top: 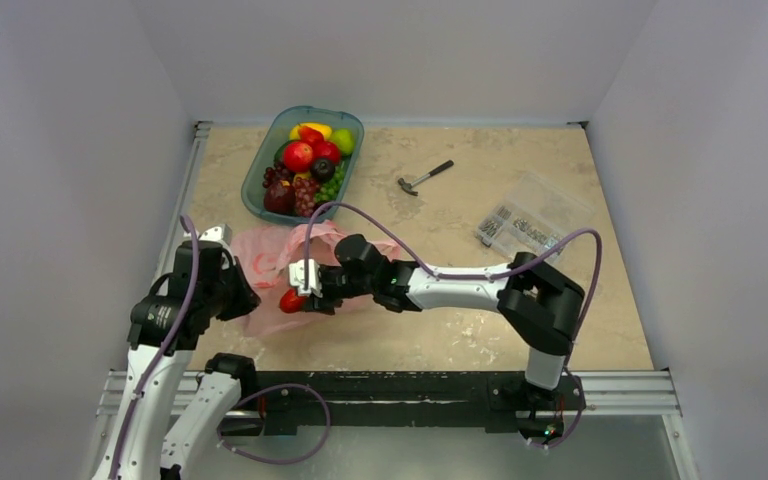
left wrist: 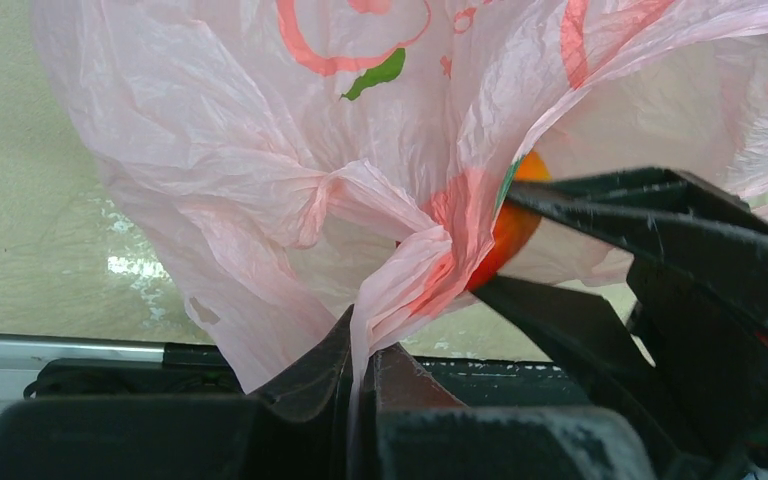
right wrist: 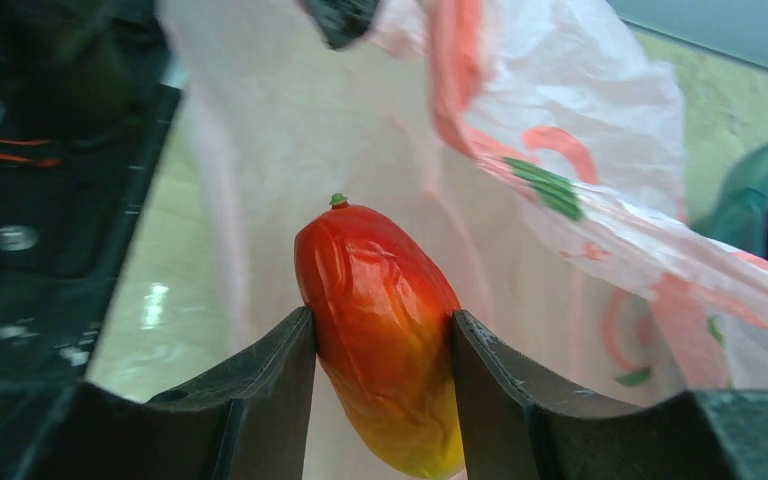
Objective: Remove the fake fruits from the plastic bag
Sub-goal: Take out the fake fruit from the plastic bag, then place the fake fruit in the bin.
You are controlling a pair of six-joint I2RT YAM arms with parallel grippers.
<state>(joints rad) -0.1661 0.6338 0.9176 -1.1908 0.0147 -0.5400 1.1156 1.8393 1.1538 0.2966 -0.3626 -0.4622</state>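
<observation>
My left tool (left wrist: 365, 352) is clenched on a gathered fold of the plastic bag (left wrist: 240, 150), a thin, crinkly, translucent pink film that spreads ahead of it. My right tool (right wrist: 380, 335) grasps a fake fruit (right wrist: 375, 285): glossy, oval, red fading to yellow. Its yellow end runs out of view. Its long axis lies along the fingers (right wrist: 260, 400), with the green stem tip pointing away from the tool, toward the bag.

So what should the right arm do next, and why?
Probably pull back and carry it toward the teal tray: the right gripper is shut on the red-orange fruit, the left gripper pins the plastic bag, other fruits lie there.
</observation>
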